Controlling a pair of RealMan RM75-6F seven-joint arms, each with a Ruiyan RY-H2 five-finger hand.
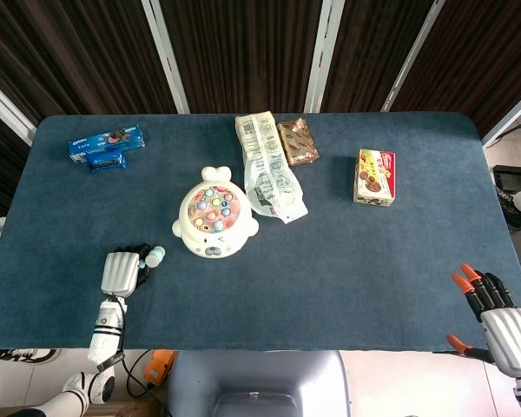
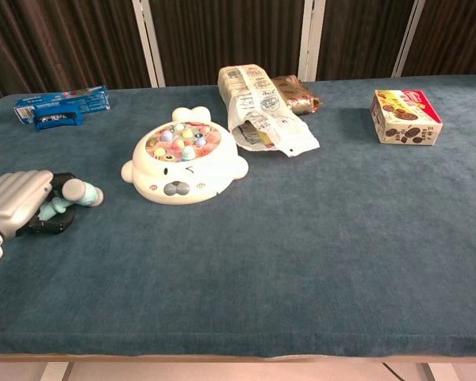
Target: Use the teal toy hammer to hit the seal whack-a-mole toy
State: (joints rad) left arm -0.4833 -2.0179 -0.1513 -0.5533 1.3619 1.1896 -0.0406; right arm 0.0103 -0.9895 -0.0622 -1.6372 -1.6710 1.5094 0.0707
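Left hand (image 2: 16,202) gripping teal toy hammer (image 2: 73,194) w/ gray-tipped head; right hand (image 1: 495,308) hanging w/ fingers apart, holding nothing.

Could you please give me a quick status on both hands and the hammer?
Left hand grips teal toy hammer low at the table. Right hand open, idle. White seal whack-a-mole toy unobstructed.

Left hand (image 2: 16,203), knuckles up, fingers (image 2: 49,208) curled around the hammer (image 2: 73,194) handle. Right hand (image 1: 502,320) at near edge, fingers spread, holding nothing.
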